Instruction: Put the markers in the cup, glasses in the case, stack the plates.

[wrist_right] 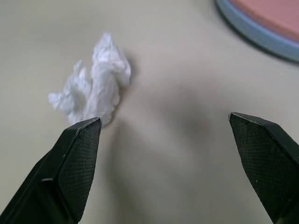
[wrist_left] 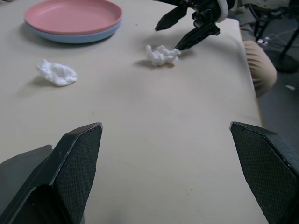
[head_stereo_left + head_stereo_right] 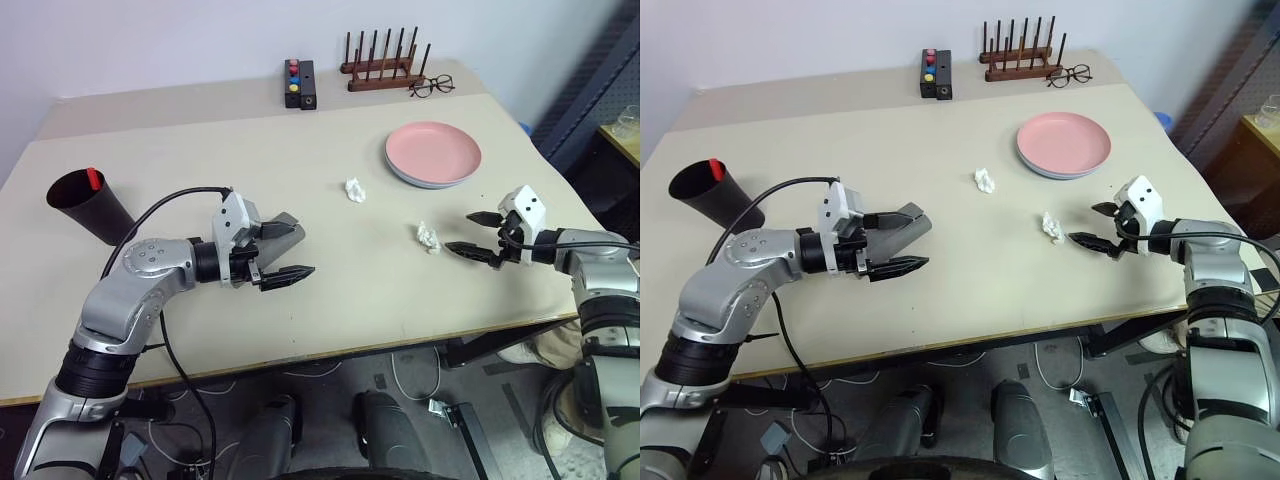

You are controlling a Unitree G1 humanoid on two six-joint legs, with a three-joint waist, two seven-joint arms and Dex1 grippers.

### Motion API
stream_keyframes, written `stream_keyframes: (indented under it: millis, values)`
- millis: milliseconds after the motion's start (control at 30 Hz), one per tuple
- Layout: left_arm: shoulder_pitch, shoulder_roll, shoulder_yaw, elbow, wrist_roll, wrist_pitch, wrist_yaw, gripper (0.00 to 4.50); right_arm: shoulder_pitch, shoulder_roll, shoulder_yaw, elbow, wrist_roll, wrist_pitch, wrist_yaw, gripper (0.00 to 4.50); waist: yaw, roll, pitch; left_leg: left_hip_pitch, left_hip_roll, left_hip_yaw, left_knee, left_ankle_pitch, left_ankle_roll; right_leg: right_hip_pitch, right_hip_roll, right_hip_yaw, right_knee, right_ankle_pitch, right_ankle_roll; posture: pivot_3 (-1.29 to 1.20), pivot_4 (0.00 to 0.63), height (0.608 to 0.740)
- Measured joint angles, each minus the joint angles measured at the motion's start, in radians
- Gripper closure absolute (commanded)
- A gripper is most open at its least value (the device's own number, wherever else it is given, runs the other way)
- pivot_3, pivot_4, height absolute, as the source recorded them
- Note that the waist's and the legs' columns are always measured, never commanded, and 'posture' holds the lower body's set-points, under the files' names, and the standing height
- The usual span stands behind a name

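- your head views take in the tall black tapered plastic cup [image 3: 88, 205] standing upright at the desk's [image 3: 200, 150] left edge, a slim red-capped marker [image 3: 93, 179] showing at its rim.
- the round pink plastic plate [image 3: 433, 152] sits stacked on the light blue plate [image 2: 70, 37] at the far right; the blue rim reads clearest in your wrist views.
- the grey oblong case [image 3: 283, 229] lies just behind your left gripper [image 3: 288, 252], touching or not you cannot tell.
- the left gripper is spread wide, holding nothing.
- your right gripper [image 3: 472, 233] is also spread wide and empty, one fingertip just beside a crumpled white paper wad [image 1: 93, 91]; a second wad [image 3: 354, 190] lies nearer the desk's middle.
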Motion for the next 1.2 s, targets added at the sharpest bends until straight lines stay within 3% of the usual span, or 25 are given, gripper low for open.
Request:
stream_keyframes:
  millis: [300, 633, 933, 1067, 1200]
  values:
    - [-0.022, -0.005, -0.018, 0.044, 0.041, -0.034, -0.041, 0.00, 0.031, 0.052, -0.016, -0.127, 0.076, 0.094, -0.062, 0.07, 0.007, 0.000, 0.000, 0.000, 0.000, 0.000, 0.001, 0.000, 0.000, 0.000, 0.000, 0.000, 0.000, 0.000, 0.000, 0.00, 0.150, 0.740]
    - [-0.021, -0.011, -0.018, 0.041, 0.043, -0.033, -0.033, 0.00, 0.122, 0.055, -0.008, -0.318, 0.156, 0.277, 0.015, 0.07, 0.023, 0.000, 0.000, 0.000, 0.000, 0.000, 0.001, 0.000, 0.000, 0.000, 0.000, 0.000, 0.000, 0.000, 0.000, 0.00, 0.150, 0.740]
    - [-0.017, -0.013, -0.018, 0.031, 0.043, -0.033, -0.017, 0.00, 0.128, 0.079, 0.038, -0.309, 0.110, 0.224, -0.054, 0.07, 0.029, 0.000, 0.000, 0.000, 0.000, 0.000, 0.002, 0.000, 0.000, 0.000, -0.001, 0.000, 0.000, 0.000, 0.000, 0.00, 0.150, 0.740]
    - [-0.007, -0.013, -0.017, 0.019, 0.044, -0.033, -0.006, 0.00, 0.088, 0.120, 0.057, -0.195, 0.067, 0.141, -0.126, 1.38, 0.027, 0.000, 0.000, 0.000, 0.000, 0.000, 0.002, 0.000, 0.000, 0.000, 0.000, 0.000, 0.000, 0.000, 0.000, 0.00, 0.150, 0.740]
    - [0.005, -0.002, -0.016, 0.006, 0.043, -0.030, -0.001, 0.00, 0.067, 0.120, 0.058, -0.140, 0.052, 0.094, -0.142, 3.49, 0.028, 0.000, 0.000, 0.000, 0.000, 0.000, 0.002, 0.000, 0.000, 0.000, 0.000, 0.000, 0.000, 0.000, 0.000, 0.00, 0.150, 0.740]
